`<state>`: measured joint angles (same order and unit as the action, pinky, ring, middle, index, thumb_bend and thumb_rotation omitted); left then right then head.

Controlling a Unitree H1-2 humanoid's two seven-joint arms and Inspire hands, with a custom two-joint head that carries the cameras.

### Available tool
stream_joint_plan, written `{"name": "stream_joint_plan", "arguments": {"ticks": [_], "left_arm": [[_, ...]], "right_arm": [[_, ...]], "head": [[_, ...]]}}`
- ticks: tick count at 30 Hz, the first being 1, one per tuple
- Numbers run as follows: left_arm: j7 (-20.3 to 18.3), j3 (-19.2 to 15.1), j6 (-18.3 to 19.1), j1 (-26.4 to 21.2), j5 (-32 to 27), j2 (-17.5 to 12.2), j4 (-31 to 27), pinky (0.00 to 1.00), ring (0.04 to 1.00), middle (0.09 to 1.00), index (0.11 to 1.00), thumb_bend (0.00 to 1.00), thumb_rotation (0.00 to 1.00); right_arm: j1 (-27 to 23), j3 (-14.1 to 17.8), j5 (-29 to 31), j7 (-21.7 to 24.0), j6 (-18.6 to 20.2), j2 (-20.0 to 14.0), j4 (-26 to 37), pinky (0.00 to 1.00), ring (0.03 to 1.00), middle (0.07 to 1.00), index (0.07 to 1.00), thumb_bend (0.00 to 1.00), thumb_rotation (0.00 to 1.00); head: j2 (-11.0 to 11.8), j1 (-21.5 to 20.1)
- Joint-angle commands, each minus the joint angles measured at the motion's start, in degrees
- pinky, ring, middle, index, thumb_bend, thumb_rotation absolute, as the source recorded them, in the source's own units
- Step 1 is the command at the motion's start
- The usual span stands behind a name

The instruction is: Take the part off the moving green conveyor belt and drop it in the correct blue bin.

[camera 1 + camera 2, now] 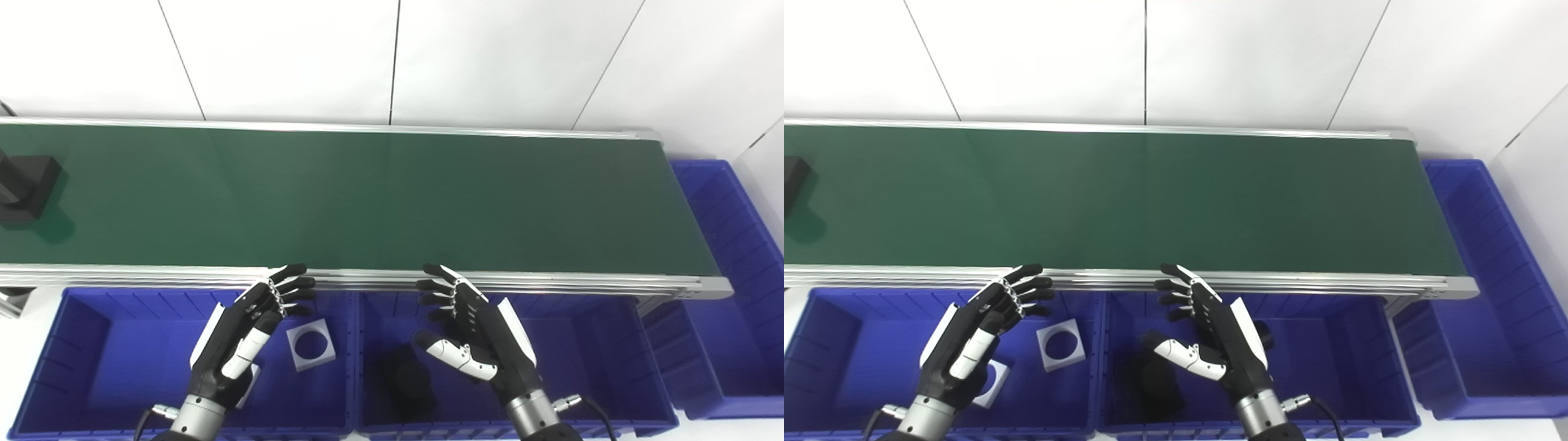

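White wall panels with thin dark seams back a long green conveyor belt [367,196] framed in silver aluminium rails. At the belt's far left sits a black block-shaped part [24,184], cut off by the picture edge; the left eye view shows most of its body and its shadow, while the right eye view shows only a corner of it [793,174], so its full shape cannot be made out. Below the near rail stands the left blue plastic bin [122,367], holding a white square part with a round hole [311,346]. A second white holed part [992,376] lies under the left hand [245,337] and is visible only in the right eye view; the left eye view shows a mere sliver of it. The left hand hovers over this bin with fingers spread, holding nothing. The middle blue plastic bin [582,367] contains a dark rounded part [407,376], poorly defined against the shadow. The right hand [474,334] hovers above it, fingers apart and empty. A small dark object [1265,334] beside that hand shows in the right eye view only. A third blue plastic bin [735,275] stands at the belt's right end, partly cropped.
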<state>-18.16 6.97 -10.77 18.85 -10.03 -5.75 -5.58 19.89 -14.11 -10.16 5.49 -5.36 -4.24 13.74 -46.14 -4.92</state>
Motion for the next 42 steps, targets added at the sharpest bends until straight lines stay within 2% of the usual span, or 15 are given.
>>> {"name": "stream_joint_plan", "arguments": {"ticks": [1,13,17,18,21,22,23,24,27,28,29,30,33,34,42], "left_arm": [[0.2,0.3,-1.8,-0.8,0.4,0.0,-1.0,0.64,0.720,0.749,0.799,0.77,0.73],[0.0,0.5,-2.5,-1.1,0.3,0.0,-0.1,0.64,0.725,0.753,0.799,0.78,0.75],[0.3,0.7,-2.8,-1.0,1.0,0.2,0.4,0.64,0.720,0.751,0.801,0.78,0.75],[0.7,0.8,-2.9,-0.9,1.6,0.5,0.5,0.64,0.718,0.750,0.801,0.78,0.75],[1.2,1.3,-3.8,-0.9,3.1,1.2,1.3,0.63,0.707,0.747,0.794,0.79,0.76],[1.2,1.6,-4.3,-1.0,3.4,1.5,1.9,0.63,0.705,0.747,0.793,0.79,0.77],[1.3,1.8,-4.6,-1.1,3.5,1.7,2.4,0.63,0.707,0.750,0.797,0.79,0.77],[1.4,2.1,-5.1,-1.2,3.7,2.0,3.2,0.63,0.708,0.750,0.798,0.79,0.77],[1.6,2.7,-6.3,-1.6,4.5,2.8,5.1,0.64,0.717,0.752,0.800,0.79,0.74],[1.7,2.9,-6.8,-1.9,4.8,3.2,6.0,0.64,0.718,0.752,0.800,0.79,0.74],[1.8,3.1,-7.2,-2.0,5.1,3.5,6.6,0.64,0.716,0.749,0.801,0.79,0.74],[1.9,3.2,-7.9,-2.3,5.2,3.8,7.6,0.64,0.715,0.748,0.801,0.79,0.74],[2.3,3.5,-9.7,-3.0,5.9,4.5,10.1,0.64,0.711,0.745,0.800,0.79,0.73],[2.4,3.5,-10.3,-3.4,6.1,4.7,11.0,0.64,0.710,0.745,0.801,0.78,0.73],[2.9,3.8,-13.3,-5.1,6.9,5.7,15.4,0.62,0.698,0.741,0.799,0.75,0.74]], "right_arm": [[-0.2,0.2,0.5,-0.2,-2.5,0.2,0.7,0.64,0.740,0.794,0.862,0.63,0.52],[-0.2,0.5,0.9,-0.2,-2.6,0.1,0.5,0.65,0.738,0.787,0.860,0.63,0.51],[-0.1,0.7,0.9,-0.3,-3.0,-0.1,0.0,0.65,0.742,0.793,0.861,0.64,0.52],[-0.1,0.8,1.0,-0.2,-3.4,-0.3,-0.2,0.65,0.744,0.794,0.861,0.64,0.52],[0.0,1.2,1.7,0.0,-4.6,-1.0,-0.9,0.66,0.751,0.804,0.866,0.62,0.51],[0.0,1.4,1.8,0.0,-5.0,-1.3,-1.1,0.66,0.752,0.805,0.867,0.61,0.50],[0.0,1.6,2.0,0.0,-5.4,-1.6,-1.4,0.65,0.751,0.806,0.868,0.60,0.50],[-0.1,1.8,2.2,0.1,-5.9,-1.9,-1.8,0.65,0.750,0.806,0.869,0.60,0.50],[-0.4,2.4,2.4,0.3,-7.1,-2.9,-2.7,0.65,0.752,0.807,0.876,0.59,0.53],[-0.6,2.6,2.7,0.3,-7.8,-3.3,-3.3,0.65,0.752,0.806,0.876,0.59,0.53],[-0.7,2.8,2.9,0.4,-8.4,-3.5,-3.7,0.65,0.752,0.805,0.877,0.58,0.53],[-0.9,3.0,2.9,0.4,-8.7,-3.8,-4.2,0.65,0.753,0.805,0.877,0.58,0.53],[-1.4,3.4,3.4,0.4,-9.7,-4.0,-5.7,0.64,0.755,0.807,0.881,0.57,0.53],[-1.6,3.6,3.5,0.3,-10.0,-4.0,-6.4,0.64,0.755,0.807,0.881,0.57,0.53],[-3.0,4.2,3.1,0.1,-11.8,-4.3,-9.4,0.63,0.737,0.800,0.875,0.55,0.51]], "head": [[0.0,0.2],[0.4,0.3],[1.4,2.4],[2.5,5.0],[3.9,8.5],[5.2,11.5],[5.4,12.1],[6.9,14.9],[8.4,17.2],[10.1,19.1],[10.1,19.1],[11.3,20.2],[12.6,21.0],[13.8,21.5],[16.4,22.0]]}}
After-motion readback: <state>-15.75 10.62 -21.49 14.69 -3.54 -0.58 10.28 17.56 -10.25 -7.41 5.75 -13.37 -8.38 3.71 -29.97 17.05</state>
